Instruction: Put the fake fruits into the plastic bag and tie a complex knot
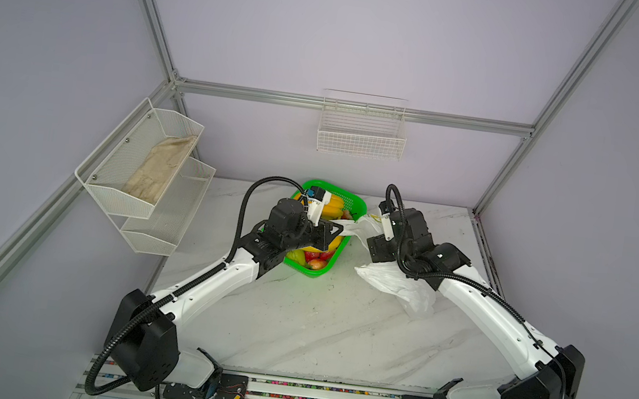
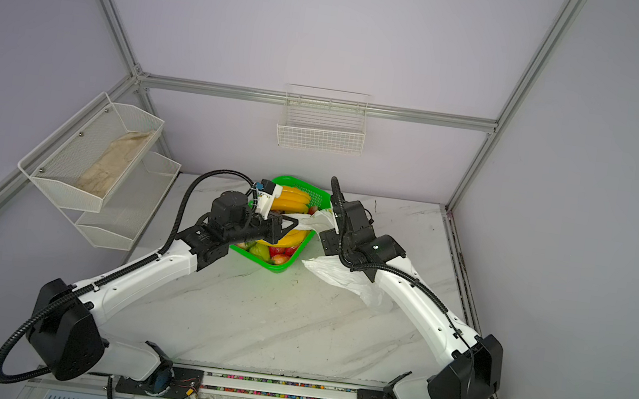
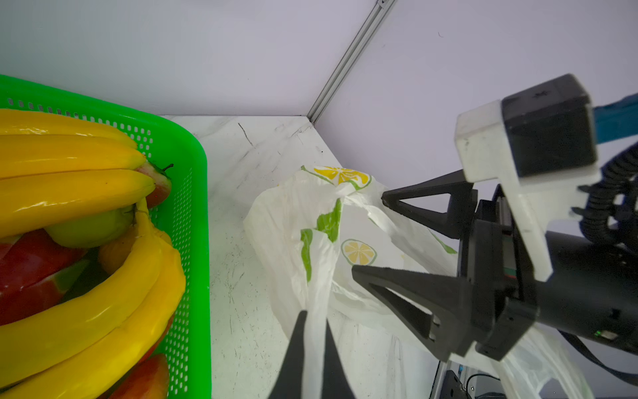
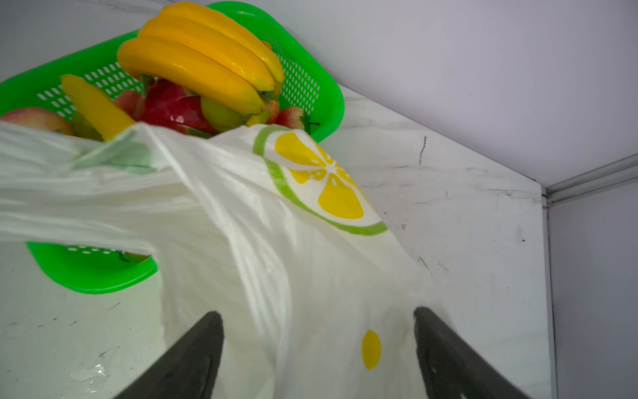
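The plastic bag (image 1: 398, 286) (image 3: 297, 221) is thin white film with lemon-slice prints (image 4: 321, 179), and it lies crumpled on the marble table, right of the green basket. My left gripper (image 3: 315, 316) (image 1: 341, 227) is shut on a twisted strip of the bag's upper edge. My right gripper (image 4: 317, 312) (image 3: 368, 235) stands open, its fingers astride loose bag film without pinching it. The fake fruits stay in the basket: yellow bananas (image 3: 69, 193) (image 4: 200, 65), red apples (image 4: 293, 115), a pink dragon fruit (image 4: 169, 103). A knot is not in view.
The green mesh basket (image 1: 353, 201) (image 2: 312, 191) (image 3: 193, 165) sits at the back of the marble table (image 1: 313, 325), partly under my left wrist. White wire shelves holding a beige cloth (image 1: 158, 171) hang on the left wall, and a wire basket (image 1: 361, 130) hangs on the back wall.
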Robot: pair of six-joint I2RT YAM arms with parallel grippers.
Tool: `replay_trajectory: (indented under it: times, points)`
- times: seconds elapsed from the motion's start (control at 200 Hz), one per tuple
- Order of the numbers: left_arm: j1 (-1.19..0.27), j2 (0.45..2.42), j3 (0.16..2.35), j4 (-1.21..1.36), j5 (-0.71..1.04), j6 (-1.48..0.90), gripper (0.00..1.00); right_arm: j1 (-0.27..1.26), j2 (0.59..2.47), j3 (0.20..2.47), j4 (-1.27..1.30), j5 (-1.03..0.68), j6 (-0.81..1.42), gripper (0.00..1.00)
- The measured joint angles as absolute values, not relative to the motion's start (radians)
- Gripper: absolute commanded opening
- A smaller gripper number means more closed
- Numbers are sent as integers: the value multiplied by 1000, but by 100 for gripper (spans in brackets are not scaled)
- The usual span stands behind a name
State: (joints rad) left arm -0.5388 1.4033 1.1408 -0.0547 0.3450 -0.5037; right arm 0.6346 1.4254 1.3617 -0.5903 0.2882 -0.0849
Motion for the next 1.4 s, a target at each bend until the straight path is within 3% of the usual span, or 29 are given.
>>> replay_trajectory:
  times: [0.14,0.335,0.525,0.57,0.675,0.87,1.12,1.4]
  points:
    - [-538,1403,1141,-55,336,-503,0,633,1433,1378,-601,338,-89,51]
    - [-531,1403,1141,-54,332,-503,0,614,1452,1386,-606,361,-84,43]
    - [-517,1403,1141,-51,328,-504,3,579,1455,1392,-617,316,-76,0]
    - [-516,1403,1141,-47,323,-504,13,560,1455,1394,-615,280,-63,0]
    - [-513,1403,1141,-44,286,-516,52,487,1448,1394,-599,150,-26,0]
    - [-497,1365,1114,-43,233,-573,80,361,1420,1346,-492,-95,129,0]
    - [-517,1050,808,66,239,-714,85,358,1406,1208,-294,-218,343,0]
    - [-666,1026,643,161,176,-852,81,358,1355,1121,-138,-274,537,0]
